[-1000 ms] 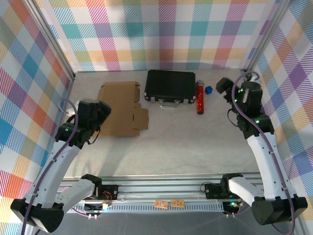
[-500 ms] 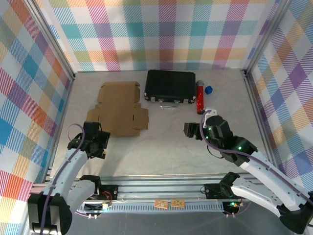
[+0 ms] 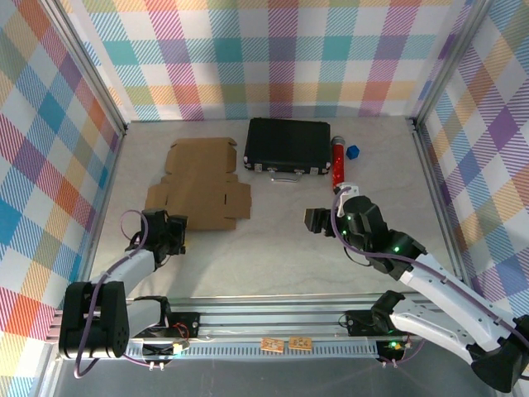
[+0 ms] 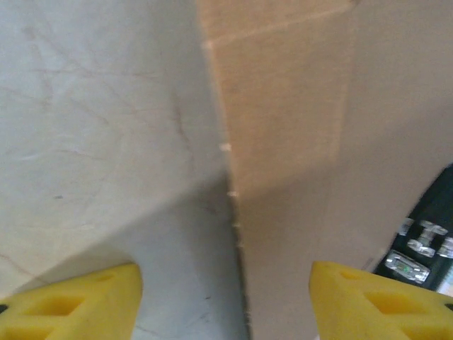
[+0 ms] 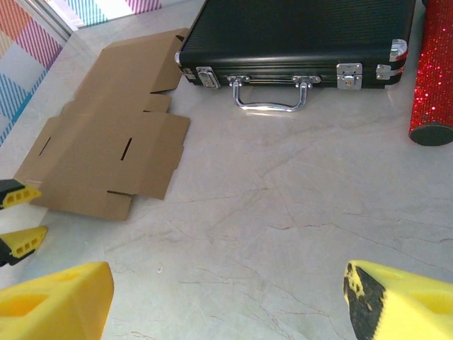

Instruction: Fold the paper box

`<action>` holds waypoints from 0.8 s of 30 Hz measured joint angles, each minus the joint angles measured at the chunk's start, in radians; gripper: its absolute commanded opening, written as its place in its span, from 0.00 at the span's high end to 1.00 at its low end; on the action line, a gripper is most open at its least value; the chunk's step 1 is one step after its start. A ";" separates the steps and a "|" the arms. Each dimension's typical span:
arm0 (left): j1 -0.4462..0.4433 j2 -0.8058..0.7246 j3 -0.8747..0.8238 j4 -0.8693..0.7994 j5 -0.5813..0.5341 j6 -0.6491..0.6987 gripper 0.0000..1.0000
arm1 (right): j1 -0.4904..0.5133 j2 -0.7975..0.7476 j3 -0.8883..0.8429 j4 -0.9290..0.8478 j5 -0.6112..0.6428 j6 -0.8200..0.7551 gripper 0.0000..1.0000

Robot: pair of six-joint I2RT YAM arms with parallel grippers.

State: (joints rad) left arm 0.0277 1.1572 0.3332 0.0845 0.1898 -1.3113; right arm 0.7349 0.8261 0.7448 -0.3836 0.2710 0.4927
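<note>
The paper box lies unfolded and flat on the worktop. It sits just beside the left end of the black case, with its flaps reaching nearer the arm bases than the case does. The slots and creases of the sheet show clearly in the right wrist view, and so does the case with its metal handle and latches.

The left end effector sits low, left of the case and nearer the bases, at the near edge of the sheet. Its yellow fingers are spread wide, and the cardboard's edge runs up through the gap between them. I cannot tell whether either finger touches it.

The right end effector hangs in front of the case's right end, over bare worktop. It is spread wide too and grips nothing.

A red glitter tube lies just beside the case's right end, with a small blue object next to it.
</note>
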 measured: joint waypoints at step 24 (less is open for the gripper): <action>-0.007 -0.278 0.283 -0.259 -0.134 -0.032 1.00 | 0.035 0.097 0.081 0.014 -0.033 -0.139 0.21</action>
State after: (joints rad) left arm 0.0204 0.8787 0.6159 -0.1741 0.0555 -1.3437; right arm 0.7704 0.9230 0.8261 -0.3695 0.2379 0.3538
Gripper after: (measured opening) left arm 0.045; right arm 0.795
